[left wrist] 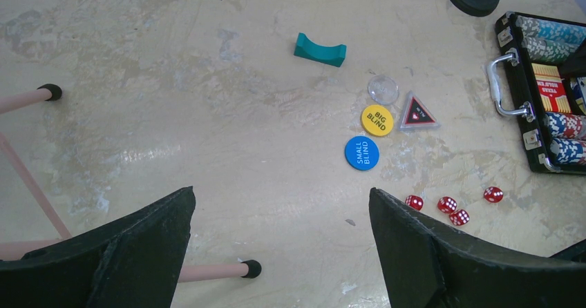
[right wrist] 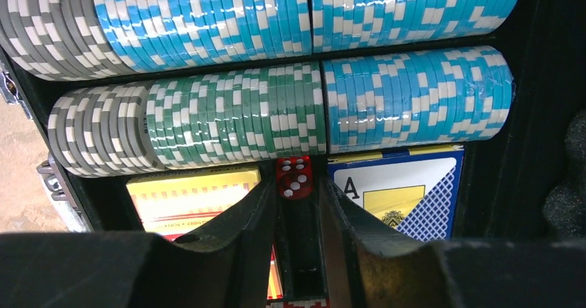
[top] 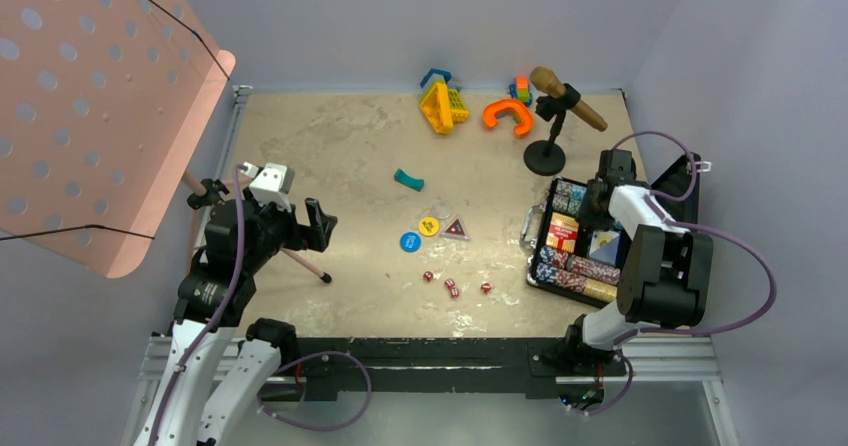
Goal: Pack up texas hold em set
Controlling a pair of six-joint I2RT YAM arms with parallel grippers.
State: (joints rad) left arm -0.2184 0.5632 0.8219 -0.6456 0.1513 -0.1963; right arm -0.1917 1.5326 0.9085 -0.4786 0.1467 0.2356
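In case [right wrist: 484, 177] centre slot, red die [right wrist: 294, 177] between right pincer [right wrist: 298, 185] fingers.

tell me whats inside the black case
Chip rows, a red-and-yellow deck, a blue deck, and a red die between the right gripper's fingertips. The slot beneath shows between the fingers.

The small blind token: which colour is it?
The token is blue with white lettering; clearest in left wrist view.

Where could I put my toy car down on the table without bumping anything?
The biggest bare patch is the left half, between the left claw, the teal curved piece and the blue token. The back-left corner is bare too. It's crowded around the other tokens and red dice, by the case, and among the toys at the back.
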